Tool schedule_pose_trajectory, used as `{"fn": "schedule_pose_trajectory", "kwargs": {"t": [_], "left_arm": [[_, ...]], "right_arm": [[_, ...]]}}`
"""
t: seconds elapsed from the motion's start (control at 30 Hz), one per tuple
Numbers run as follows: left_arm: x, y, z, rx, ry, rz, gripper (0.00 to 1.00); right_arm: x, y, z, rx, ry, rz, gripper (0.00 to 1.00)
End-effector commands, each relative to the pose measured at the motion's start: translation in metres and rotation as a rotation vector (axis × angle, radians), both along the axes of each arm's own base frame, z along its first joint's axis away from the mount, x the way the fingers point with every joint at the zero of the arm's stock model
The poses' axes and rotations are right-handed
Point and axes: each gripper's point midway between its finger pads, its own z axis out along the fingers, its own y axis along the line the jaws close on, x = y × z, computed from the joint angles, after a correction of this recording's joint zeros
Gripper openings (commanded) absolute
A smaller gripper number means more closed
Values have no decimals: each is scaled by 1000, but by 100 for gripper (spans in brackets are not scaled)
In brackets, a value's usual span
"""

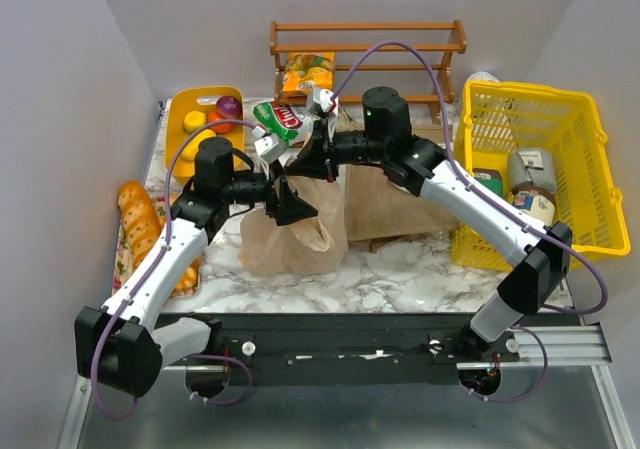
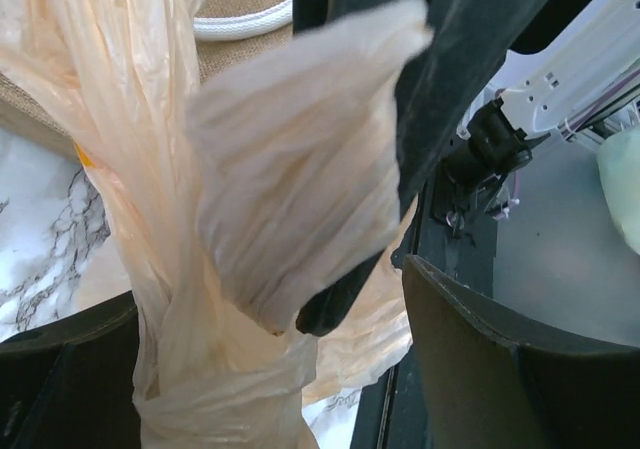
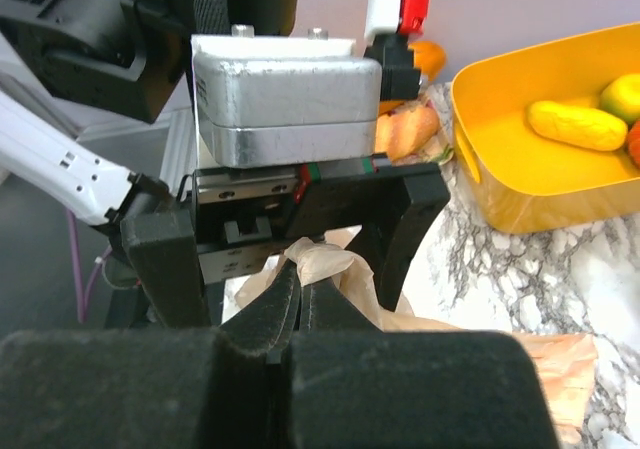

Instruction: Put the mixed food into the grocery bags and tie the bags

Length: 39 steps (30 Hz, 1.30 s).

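While the peach plastic bag [image 1: 288, 247] sits mid-table just left of the jute tote [image 1: 375, 217], its gathered handle [image 2: 300, 169] is held pinched in the closed right gripper [image 3: 300, 304], rising between the widely parted jaws of the left gripper [image 1: 290, 207]

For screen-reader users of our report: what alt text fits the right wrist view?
The right gripper, shut, pinches a twisted strip of the peach plastic bag, and the left gripper faces it with jaws open either side of that strip. At right, a yellow tray holding fruit sits on the marble table.
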Motion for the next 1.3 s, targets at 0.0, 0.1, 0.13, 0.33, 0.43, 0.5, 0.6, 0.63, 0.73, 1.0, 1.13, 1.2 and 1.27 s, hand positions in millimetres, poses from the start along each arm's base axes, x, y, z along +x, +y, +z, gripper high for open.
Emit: {"fn": "schedule_pose_trajectory", "kwargs": {"t": [0.0, 0.1, 0.13, 0.33, 0.43, 0.5, 0.6, 0.63, 0.73, 1.0, 1.13, 1.2, 1.27], "left_arm": [[-2, -6, 9, -45, -3, -28, 85], [-6, -7, 10, -56, 9, -43, 86], [-7, -7, 11, -58, 14, -44, 86], [-1, -9, 14, -94, 6, -14, 86], [7, -9, 12, -102, 15, 30, 86], [14, -8, 11, -103, 19, 69, 82], [22, -6, 8, -101, 28, 120, 72], [24, -6, 8, -103, 29, 129, 68], [29, -5, 6, -105, 37, 164, 52], [31, -5, -4, -86, 62, 168, 0], [30, -3, -7, -69, 44, 173, 0], [29, -1, -10, -53, 40, 174, 0], [27, -2, -10, -50, 41, 164, 0]], "right_arm": [[13, 9, 16, 59, -15, -79, 1], [21, 11, 13, 59, -17, -129, 1], [23, 11, 12, 60, -19, -135, 1], [26, 14, 11, 72, -15, -164, 1], [24, 15, 12, 78, -10, -165, 1], [23, 16, 9, 75, -5, -162, 1], [22, 17, 6, 73, 2, -160, 1], [21, 16, 6, 73, 5, -160, 1], [20, 16, 4, 70, 12, -158, 1], [8, 8, 20, 97, 10, -139, 21], [-7, -5, 46, 130, 21, -118, 69], [-9, -15, 62, 153, 41, -112, 76], [-10, -31, 80, 184, 66, -101, 82]]}}
